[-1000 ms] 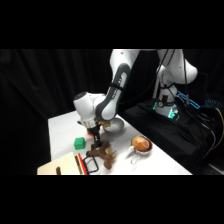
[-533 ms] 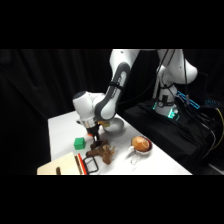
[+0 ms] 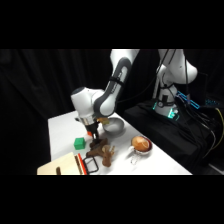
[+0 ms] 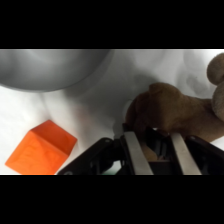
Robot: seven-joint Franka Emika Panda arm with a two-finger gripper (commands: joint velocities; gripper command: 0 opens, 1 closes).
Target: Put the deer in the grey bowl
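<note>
Deer (image 4: 172,112): brown toy, found on the table (image 3: 60,125) beside the grey bowl (image 4: 50,67), not yet in it. It was flanked by the gripper (image 4: 155,150), whose fingers were set slightly apart at its body, presumably for lifting; firm hold not confirmed. Orange block (image 4: 42,148) was noted nearby.

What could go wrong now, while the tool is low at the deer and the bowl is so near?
1. The tool reaches only one end of the deer, so the toy may tip or slip out when lifted.
2. The orange block lies close beside the tool and could be pushed.
3. The grey bowl stands just beyond; a low carry may knock its rim and shift it.
</note>
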